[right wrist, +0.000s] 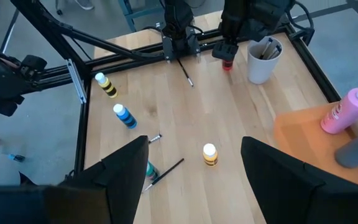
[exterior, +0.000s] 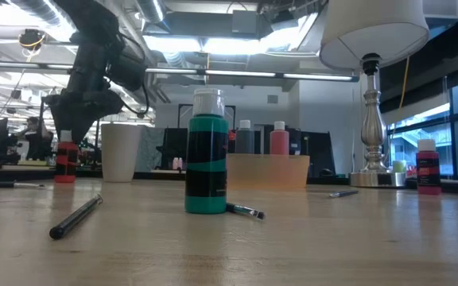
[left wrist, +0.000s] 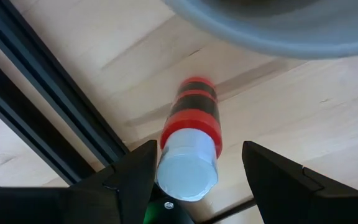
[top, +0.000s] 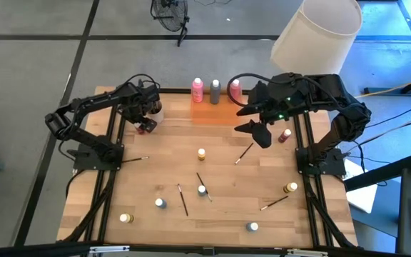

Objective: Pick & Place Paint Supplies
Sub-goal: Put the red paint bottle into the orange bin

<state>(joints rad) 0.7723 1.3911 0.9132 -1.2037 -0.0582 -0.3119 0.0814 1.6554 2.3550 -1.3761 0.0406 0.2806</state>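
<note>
**Left Gripper Positioned Over Red Paint Bottle**

At the left of the high view, the left gripper (top: 147, 123) hangs directly above the small red paint bottle (top: 146, 127), beside the beige cup (top: 155, 108). Its fingers (left wrist: 129, 180) are spread, one on each side of the white cap (left wrist: 187, 169), touching nothing. The bottle appears rigid, light and smooth-walled, and it is top-heavy enough to tip; grip the banded body just below the cap, squarely. At upper right, the right gripper (top: 257, 130) waits with its fingers spread, near the orange tray (top: 209, 113).
</note>
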